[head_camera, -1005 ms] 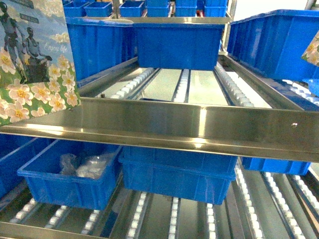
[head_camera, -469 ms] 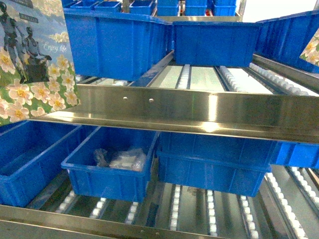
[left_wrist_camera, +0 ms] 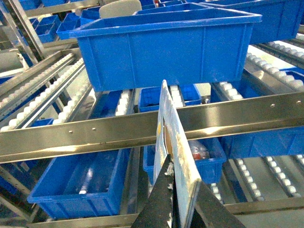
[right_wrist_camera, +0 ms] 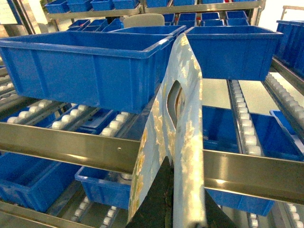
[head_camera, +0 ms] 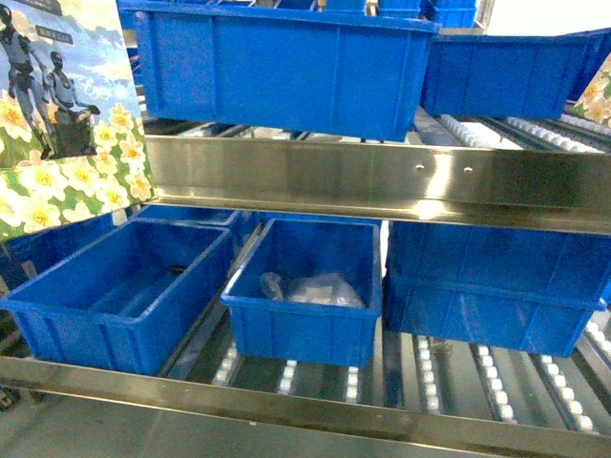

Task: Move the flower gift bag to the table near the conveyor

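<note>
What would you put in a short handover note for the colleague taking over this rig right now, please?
Left gripper: shut on a flower gift bag, held upright.
Right gripper: shut on a second flower bag, also upright.
Both bags are in the air in front of the conveyor, which carries blue bins.
Done: bags picked up.
Left: the table is not in view; find it, set the bags down, release.

left gripper clamping gift bag, conveyor behind
</note>
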